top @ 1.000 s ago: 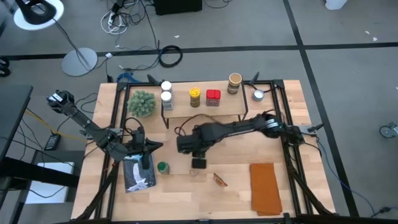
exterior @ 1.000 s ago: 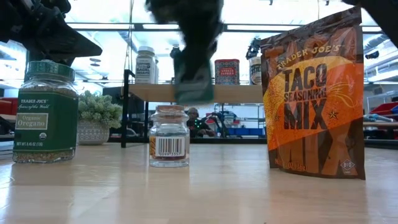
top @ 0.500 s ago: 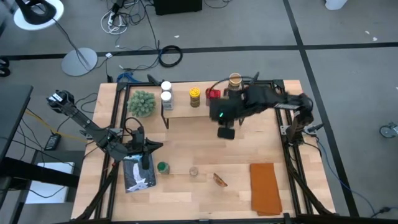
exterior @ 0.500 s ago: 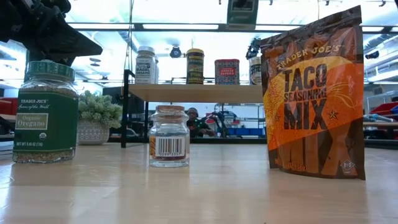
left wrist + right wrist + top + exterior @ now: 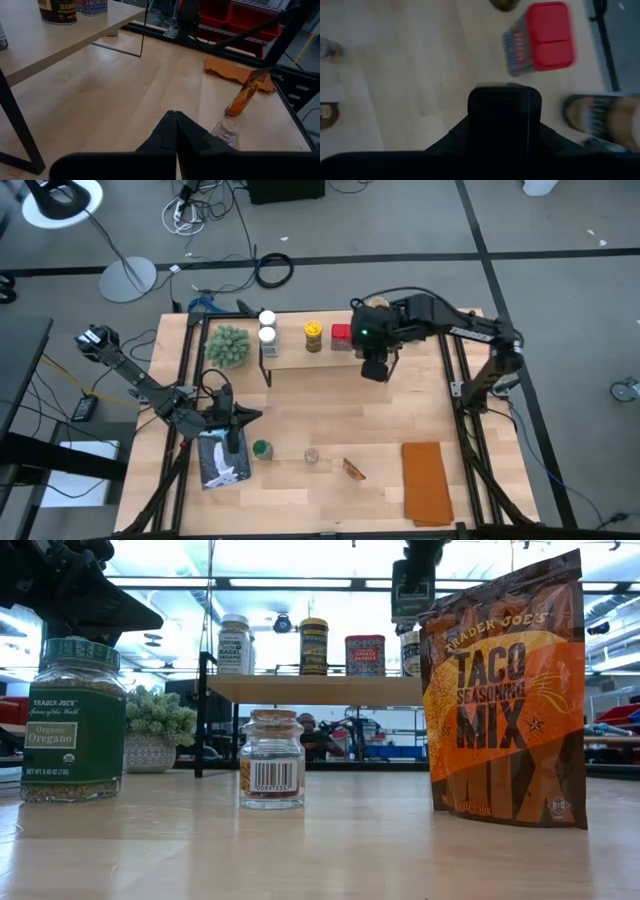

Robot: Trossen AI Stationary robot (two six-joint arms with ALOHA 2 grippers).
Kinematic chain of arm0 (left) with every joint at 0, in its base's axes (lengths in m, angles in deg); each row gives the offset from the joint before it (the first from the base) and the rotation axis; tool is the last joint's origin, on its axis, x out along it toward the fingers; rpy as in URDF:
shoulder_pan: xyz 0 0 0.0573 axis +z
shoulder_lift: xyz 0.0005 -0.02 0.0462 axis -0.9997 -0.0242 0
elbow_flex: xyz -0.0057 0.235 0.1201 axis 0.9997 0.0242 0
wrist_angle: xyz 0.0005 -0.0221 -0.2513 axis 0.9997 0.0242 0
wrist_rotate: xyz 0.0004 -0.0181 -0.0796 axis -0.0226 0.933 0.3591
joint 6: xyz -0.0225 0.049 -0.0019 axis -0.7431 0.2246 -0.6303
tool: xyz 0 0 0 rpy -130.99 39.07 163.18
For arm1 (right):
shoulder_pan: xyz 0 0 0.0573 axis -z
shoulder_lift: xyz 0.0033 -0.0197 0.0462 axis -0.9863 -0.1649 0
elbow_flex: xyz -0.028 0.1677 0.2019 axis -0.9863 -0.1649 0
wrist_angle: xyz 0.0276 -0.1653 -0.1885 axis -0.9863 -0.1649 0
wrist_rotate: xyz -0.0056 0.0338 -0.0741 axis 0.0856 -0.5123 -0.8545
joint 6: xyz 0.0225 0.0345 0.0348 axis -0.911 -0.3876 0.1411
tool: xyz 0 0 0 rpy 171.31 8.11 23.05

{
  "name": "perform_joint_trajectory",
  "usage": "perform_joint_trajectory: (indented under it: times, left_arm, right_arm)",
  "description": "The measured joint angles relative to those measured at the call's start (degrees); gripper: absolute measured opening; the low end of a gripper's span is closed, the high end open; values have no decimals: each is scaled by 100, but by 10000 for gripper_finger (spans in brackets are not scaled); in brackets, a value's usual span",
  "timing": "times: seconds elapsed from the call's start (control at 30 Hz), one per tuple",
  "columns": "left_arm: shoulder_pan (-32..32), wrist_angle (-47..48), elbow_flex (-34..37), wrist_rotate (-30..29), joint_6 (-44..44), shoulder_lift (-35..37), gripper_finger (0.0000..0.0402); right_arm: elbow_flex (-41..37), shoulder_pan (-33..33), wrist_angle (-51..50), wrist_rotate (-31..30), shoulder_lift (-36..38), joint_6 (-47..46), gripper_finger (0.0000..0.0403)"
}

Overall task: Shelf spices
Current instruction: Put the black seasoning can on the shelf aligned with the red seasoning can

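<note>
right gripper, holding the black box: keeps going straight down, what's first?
Probably the shelf top: the right gripper with its black box points down at bare plank beside the red tin. Depth is unclear.

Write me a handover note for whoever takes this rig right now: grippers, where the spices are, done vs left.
Right gripper: shut on the black box, carried in the air at the shelf front edge, near the red tin.
Left gripper: shut, empty, parked well above the table's left side.
Done: on the shelf are two white-lidded jars, the yellow-lidded jar, the red tin, and the tan cylinder, which the right arm hides from above.
Left: set the black box down on the shelf, then shelve the green-lidded oregano jar, the small clear jar and the taco seasoning packet, all on the table.
</note>
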Motion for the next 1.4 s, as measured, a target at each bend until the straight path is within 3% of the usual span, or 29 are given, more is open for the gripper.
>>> perform_joint_trajectory:
  times: [0.2, 0.33, 0.77, 1.07, 1.4]
  left_arm:
    - [0, 9, 0, 69, 6, 0, 1]
    - [0, 9, 0, 68, 9, 0, 1]
    - [0, 2, 0, -61, 15, 0, 1]
    - [0, 15, 0, -61, 21, 0, 1]
    - [4, 18, 0, -71, 42, 2, 1]
  right_arm:
    - [-2346, 119, 1700, 293, 1290, -21, 114]
    - [-3006, 236, 2143, 371, 1717, -70, 114]
    - [-2878, 679, 2597, 942, 961, 1604, 115]
    - [-2794, 1050, 2875, 1136, 782, 1706, 115]
    - [-1975, 1047, 2612, 1196, 720, 1674, 115]
